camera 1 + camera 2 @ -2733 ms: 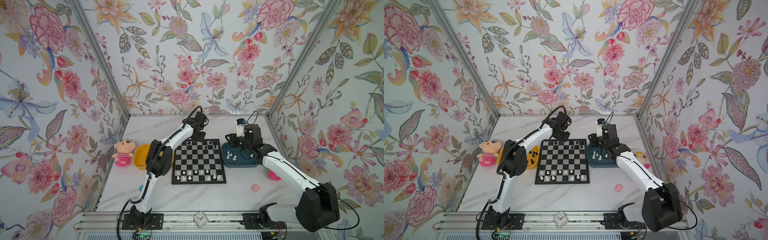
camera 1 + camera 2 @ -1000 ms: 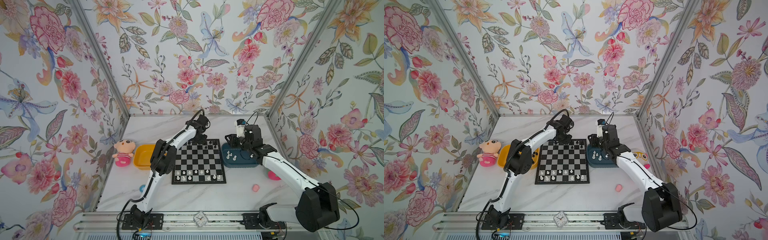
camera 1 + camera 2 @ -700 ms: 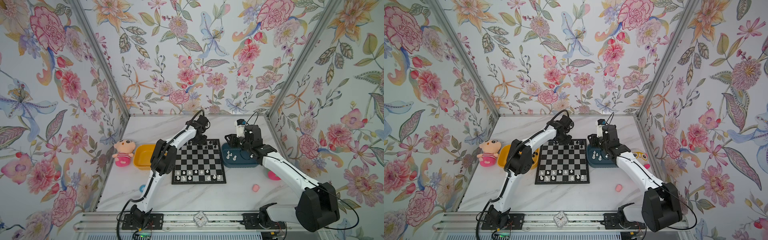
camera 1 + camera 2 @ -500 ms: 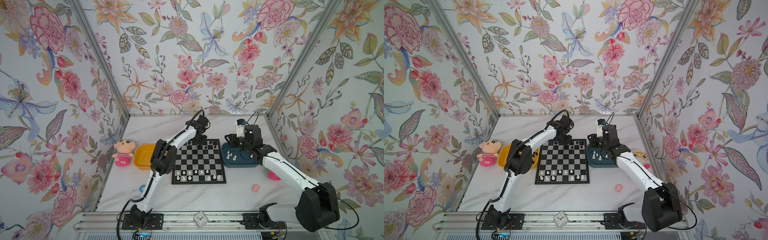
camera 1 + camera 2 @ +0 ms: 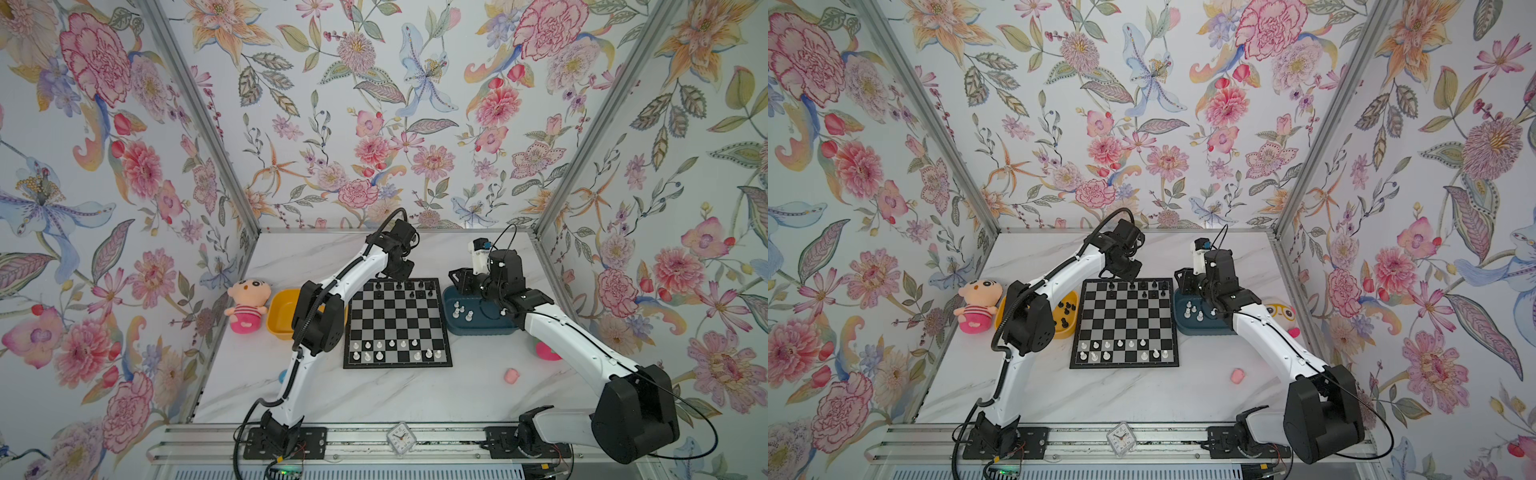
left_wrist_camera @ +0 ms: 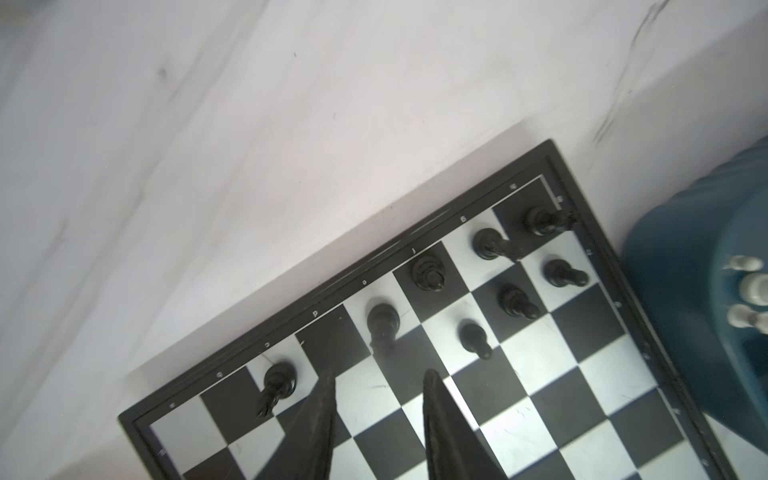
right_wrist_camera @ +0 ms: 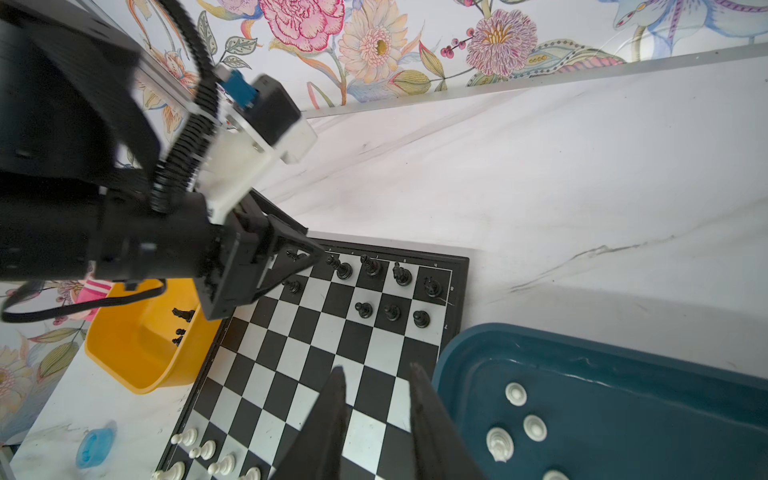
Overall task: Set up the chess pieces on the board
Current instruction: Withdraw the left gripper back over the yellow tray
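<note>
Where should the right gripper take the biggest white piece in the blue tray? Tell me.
Likely just below its head, from straight above: the white chess piece stands upright in the dark blue tray, with neighbours close beside it.

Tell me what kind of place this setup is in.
Probably a staged robot-training booth, not a home: a left arm and right arm bolted to a metal rail, floral-papered panels boxing in a marble-look table, and a chessboard with a plush doll as props.
</note>
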You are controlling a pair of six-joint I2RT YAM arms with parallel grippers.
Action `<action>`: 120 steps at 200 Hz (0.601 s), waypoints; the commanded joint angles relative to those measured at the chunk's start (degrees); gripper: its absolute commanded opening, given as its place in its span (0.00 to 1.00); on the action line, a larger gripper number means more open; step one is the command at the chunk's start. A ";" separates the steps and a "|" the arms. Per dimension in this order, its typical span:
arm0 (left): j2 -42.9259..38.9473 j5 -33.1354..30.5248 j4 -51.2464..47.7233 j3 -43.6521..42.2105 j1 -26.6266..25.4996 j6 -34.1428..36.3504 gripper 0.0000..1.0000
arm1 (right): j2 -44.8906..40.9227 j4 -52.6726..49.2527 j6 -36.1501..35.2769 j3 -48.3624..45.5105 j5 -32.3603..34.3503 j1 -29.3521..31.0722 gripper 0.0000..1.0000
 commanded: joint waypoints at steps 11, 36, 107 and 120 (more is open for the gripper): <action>-11.31 -3.51 0.49 -3.04 0.16 0.42 0.40 | 0.56 -0.13 0.40 0.84 -0.10 -0.03 0.28; -19.52 -5.55 2.82 -10.73 2.51 -0.25 0.41 | 1.17 -0.08 0.33 1.32 -0.42 -0.04 0.28; -44.06 -9.42 7.97 -46.19 12.49 -7.79 0.38 | 2.76 -2.16 -1.14 2.67 -0.14 0.06 0.28; -46.61 -9.09 8.63 -50.84 12.97 -8.85 0.38 | 2.93 -2.28 -1.35 2.60 -0.19 0.15 0.28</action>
